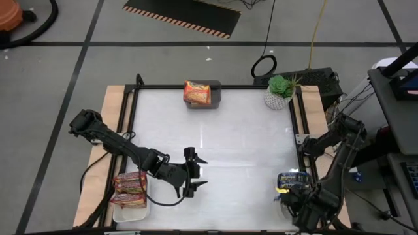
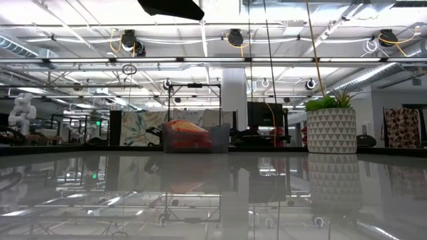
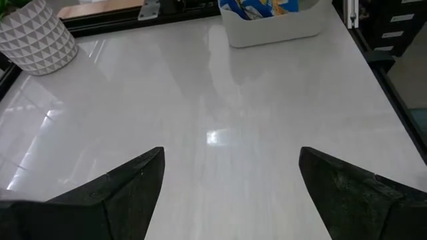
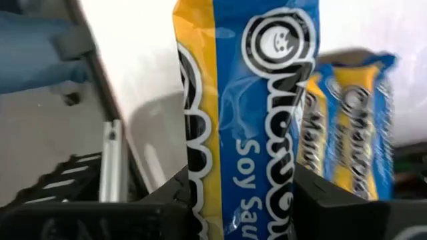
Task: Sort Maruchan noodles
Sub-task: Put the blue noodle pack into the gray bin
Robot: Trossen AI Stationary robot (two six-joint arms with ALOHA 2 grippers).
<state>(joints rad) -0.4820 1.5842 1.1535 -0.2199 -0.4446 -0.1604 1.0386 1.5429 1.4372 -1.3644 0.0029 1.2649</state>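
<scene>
The right gripper is pinching a blue-and-yellow packet between its fingers. The wrist view shows the packet clamped upright with "Soy Sau…" cut off at the bottom edge. In the high view that gripper sits at the lower right of the frame, and the arm mostly covers the white tray under it, but blue packet shows plainly. Behind the held one, more blue-and-yellow packets stand in the tray, but I can't count them.

The left gripper hangs over bare table at lower centre, fingers spread wide and holding nothing. Its wrist view shows both dark fingers apart over the glossy top, with the far tray and a potted plant both clipped by the frame's top.

At the lower left of the high view, another white tray holds red packets, partly hidden by the left arm.

At top centre a grey bin holds orange packets. The low view shows that bin far off, and its contents are hard to make out.
</scene>
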